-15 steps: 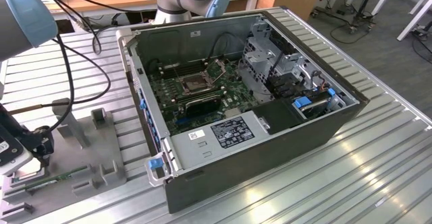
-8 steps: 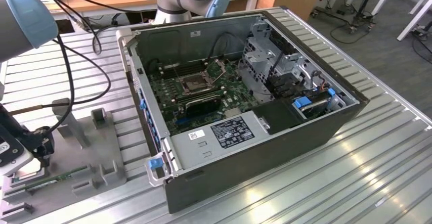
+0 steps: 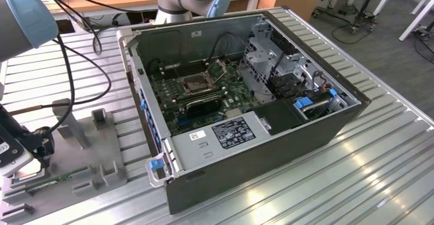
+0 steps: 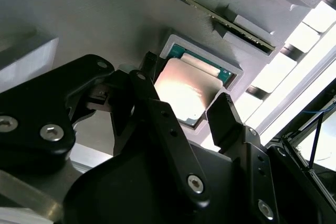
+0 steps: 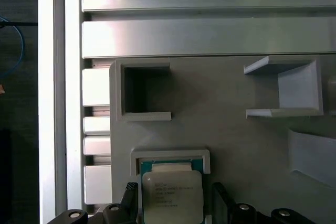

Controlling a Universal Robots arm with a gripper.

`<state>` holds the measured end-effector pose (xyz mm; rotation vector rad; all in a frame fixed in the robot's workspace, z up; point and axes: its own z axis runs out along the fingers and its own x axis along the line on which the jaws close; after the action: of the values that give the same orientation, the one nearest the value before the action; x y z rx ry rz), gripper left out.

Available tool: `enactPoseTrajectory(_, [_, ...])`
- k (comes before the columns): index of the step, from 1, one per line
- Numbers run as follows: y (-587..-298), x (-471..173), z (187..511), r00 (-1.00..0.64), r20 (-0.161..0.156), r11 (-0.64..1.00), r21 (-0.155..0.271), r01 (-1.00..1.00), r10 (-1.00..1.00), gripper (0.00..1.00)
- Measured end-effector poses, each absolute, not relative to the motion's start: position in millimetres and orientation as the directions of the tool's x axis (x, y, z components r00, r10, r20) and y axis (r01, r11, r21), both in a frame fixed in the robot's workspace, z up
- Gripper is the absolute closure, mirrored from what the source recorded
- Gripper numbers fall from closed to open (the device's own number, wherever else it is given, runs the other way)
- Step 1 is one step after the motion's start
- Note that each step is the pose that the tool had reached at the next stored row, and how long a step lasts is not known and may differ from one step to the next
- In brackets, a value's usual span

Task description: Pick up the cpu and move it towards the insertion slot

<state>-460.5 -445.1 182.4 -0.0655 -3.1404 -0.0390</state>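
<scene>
Claw (image 4: 187,83) stands open astride the cpu (image 4: 181,95), one finger just beside each opposite edge. The cpu lies in its grey fixture pocket (image 4: 236,70), well apart from the insertion slot (image 3: 196,85). Recommended: close evenly on both edges and keep the cpu level.

Tool (image 4: 187,80) fingers straddle cpu (image 5: 172,195), slim gaps each side; pocket rim (image 5: 170,154) close; computer case (image 3: 271,166) open-topped.
</scene>
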Motion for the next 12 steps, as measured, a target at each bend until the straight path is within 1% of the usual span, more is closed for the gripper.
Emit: enactPoseTrajectory(12, [-444.0,-462.0,182.2,-0.999,0.001,0.999,0.025,0.042,0.042,0.34])
